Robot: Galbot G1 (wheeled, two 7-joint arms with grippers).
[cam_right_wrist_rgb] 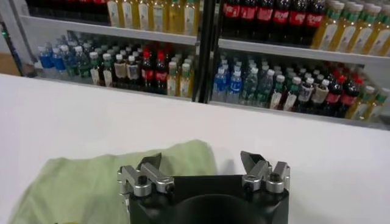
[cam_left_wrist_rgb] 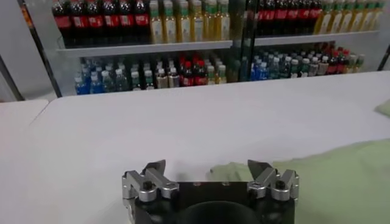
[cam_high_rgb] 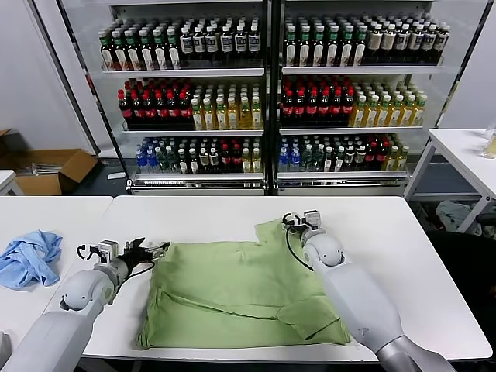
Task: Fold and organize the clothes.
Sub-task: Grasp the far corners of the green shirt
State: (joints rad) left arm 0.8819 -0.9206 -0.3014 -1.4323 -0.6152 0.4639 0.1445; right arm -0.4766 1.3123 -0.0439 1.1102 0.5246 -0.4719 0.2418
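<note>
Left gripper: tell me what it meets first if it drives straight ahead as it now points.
Probably the green shirt: the open left gripper points at its near edge in the head view. Height above the table is unclear.

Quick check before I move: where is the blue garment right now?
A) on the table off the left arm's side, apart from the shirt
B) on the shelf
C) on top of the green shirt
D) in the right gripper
A: the blue garment lies crumpled on the table beyond the left gripper, apart from the green shirt.
</note>
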